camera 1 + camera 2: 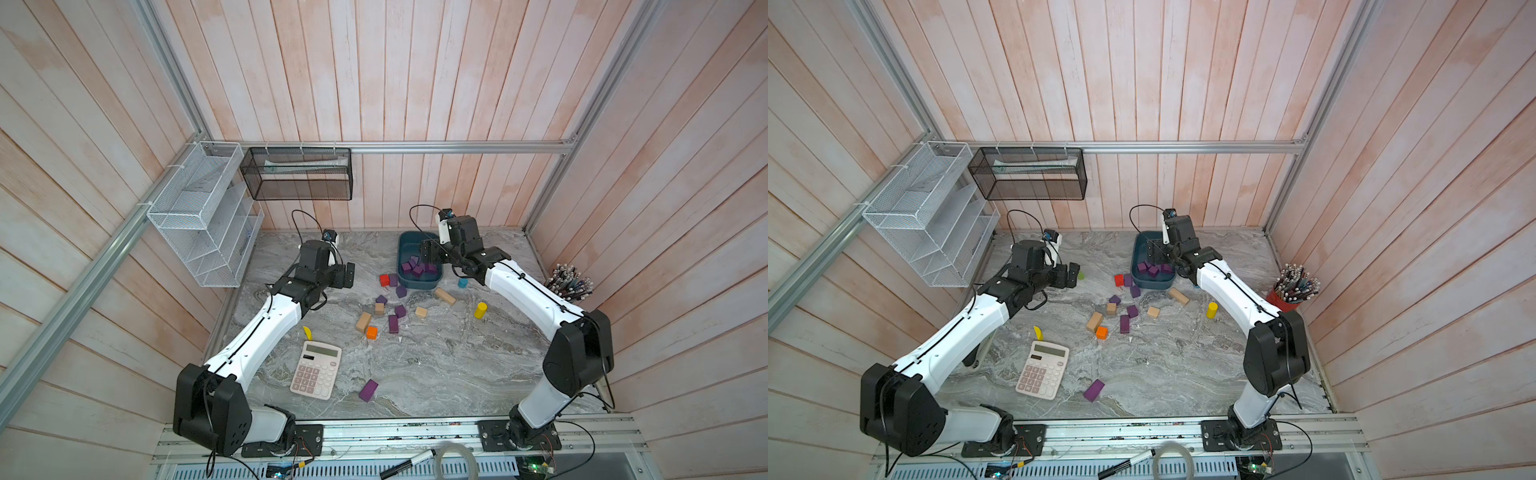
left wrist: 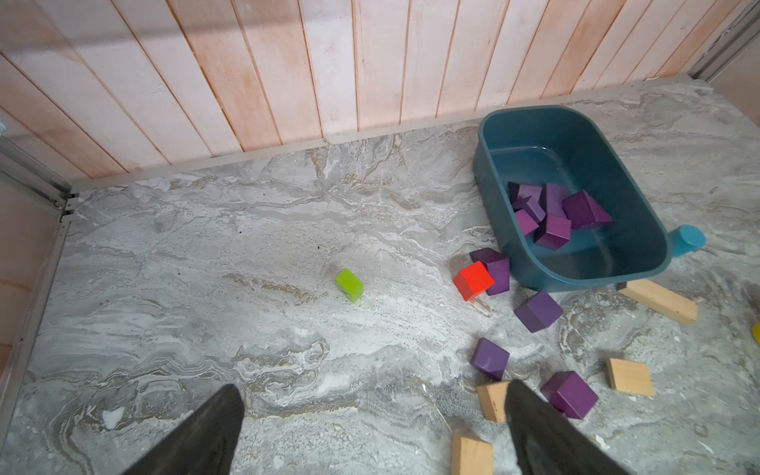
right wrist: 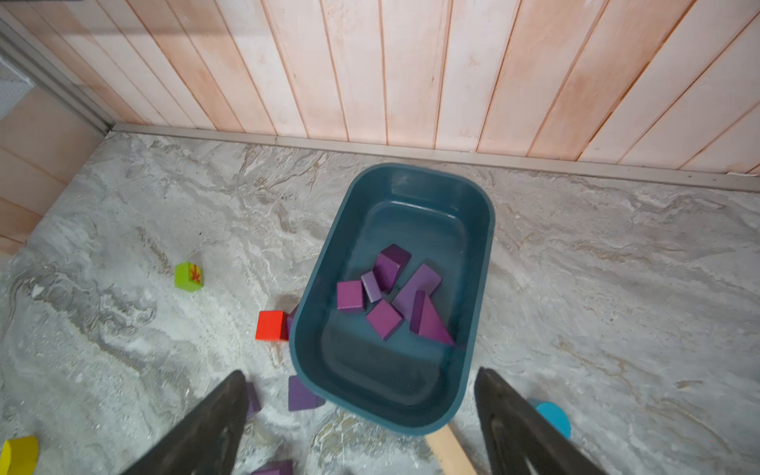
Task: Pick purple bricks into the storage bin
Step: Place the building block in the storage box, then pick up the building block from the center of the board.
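The teal storage bin [image 1: 415, 285] [image 1: 1152, 284] stands at the back of the table, right of the middle. Several purple bricks [image 1: 415, 268] [image 2: 553, 214] [image 3: 384, 317] lie heaped inside it. More purple bricks lie loose on the table in front of the bin [image 1: 401, 291] [image 1: 393, 324], and one lies near the front edge [image 1: 368, 390]. My right gripper [image 1: 428, 254] [image 3: 360, 372] hangs open and empty above the bin's near end. My left gripper [image 1: 347, 276] [image 2: 372, 384] is open and empty, to the left of the bricks, above bare table.
A red block [image 1: 384, 279] touches a purple brick by the bin. Tan blocks [image 1: 363, 322], an orange block [image 1: 372, 332], a yellow cylinder [image 1: 481, 309], a blue cylinder [image 1: 462, 283] and a green block [image 2: 349, 284] lie around. A calculator [image 1: 316, 370] sits front left and a pen cup [image 1: 569, 282] far right.
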`<state>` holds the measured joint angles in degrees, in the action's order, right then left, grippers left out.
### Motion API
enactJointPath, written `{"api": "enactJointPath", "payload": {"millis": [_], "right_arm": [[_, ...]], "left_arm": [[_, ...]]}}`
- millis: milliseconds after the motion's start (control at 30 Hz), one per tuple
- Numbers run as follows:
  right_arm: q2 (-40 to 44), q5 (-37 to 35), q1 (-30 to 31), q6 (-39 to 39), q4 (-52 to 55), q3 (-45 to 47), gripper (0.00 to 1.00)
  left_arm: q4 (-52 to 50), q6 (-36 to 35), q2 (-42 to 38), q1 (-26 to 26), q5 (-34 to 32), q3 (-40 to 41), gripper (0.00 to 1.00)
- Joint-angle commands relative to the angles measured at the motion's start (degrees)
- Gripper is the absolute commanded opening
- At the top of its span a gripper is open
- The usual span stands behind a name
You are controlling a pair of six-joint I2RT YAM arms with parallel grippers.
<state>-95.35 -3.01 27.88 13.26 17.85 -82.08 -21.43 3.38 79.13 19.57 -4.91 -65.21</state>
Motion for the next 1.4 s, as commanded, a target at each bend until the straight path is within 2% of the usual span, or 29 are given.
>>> {"api": "enactJointPath", "payload": {"millis": [0,200,433,633,867,1367], "right_arm": [[3.5,-2.4,2.4,0.2,-1.3,3.6,0.86],[8.1,-4.3,6.8,0.4,-2.4,10.0,0.81],[13.7,-2.5,10.1,1.4,-4.1,19.3,0.78],[15.6,-3.2,13.1,3.8,-4.9,25.4,0.75],[11.8,-4.5,15.3,6.2,-6.8,26.2,0.72],[-3.3,-2.9,15.5,7.0,-4.0,18.2,0.65]], "left_arm": [[0.0,2.5,-0.3,-0.6,-0.4,-0.8,1.0],[0.4,3.6,-0.5,-1.0,1.6,-0.6,1.0],[0.2,4.2,-0.1,-1.1,2.3,-0.8,1.0],[-0.1,4.5,0.6,-1.0,3.0,-1.1,1.0],[-0.1,4.3,1.2,-1.1,4.5,-1.1,1.0],[-0.7,2.6,1.2,-0.9,11.1,-1.4,1.0]]}}
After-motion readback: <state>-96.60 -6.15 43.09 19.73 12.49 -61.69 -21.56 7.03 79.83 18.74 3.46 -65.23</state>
